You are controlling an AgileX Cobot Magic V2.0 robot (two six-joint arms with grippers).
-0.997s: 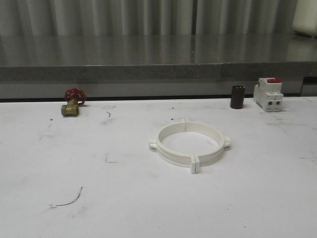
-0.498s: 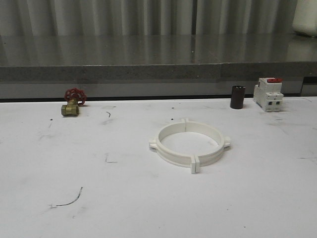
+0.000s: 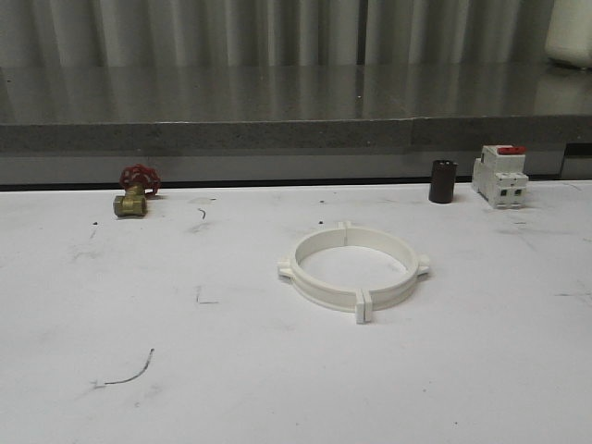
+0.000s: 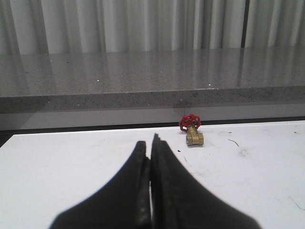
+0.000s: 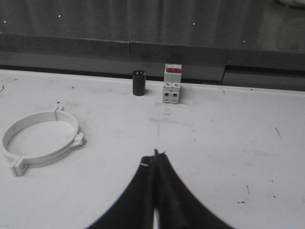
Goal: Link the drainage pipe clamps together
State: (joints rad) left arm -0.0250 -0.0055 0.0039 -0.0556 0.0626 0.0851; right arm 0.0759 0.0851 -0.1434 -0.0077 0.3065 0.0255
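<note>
While the drainage pipe clamps (image 3: 354, 265) lie joined, both end effectors (image 4: 150, 143) (image 5: 155, 157) are closed, empty

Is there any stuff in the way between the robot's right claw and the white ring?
Nothing visible is. In the right wrist view, bare white table lies between the shut right gripper and the white ring. The black cylinder and the white breaker stand farther back, off that path.
</note>
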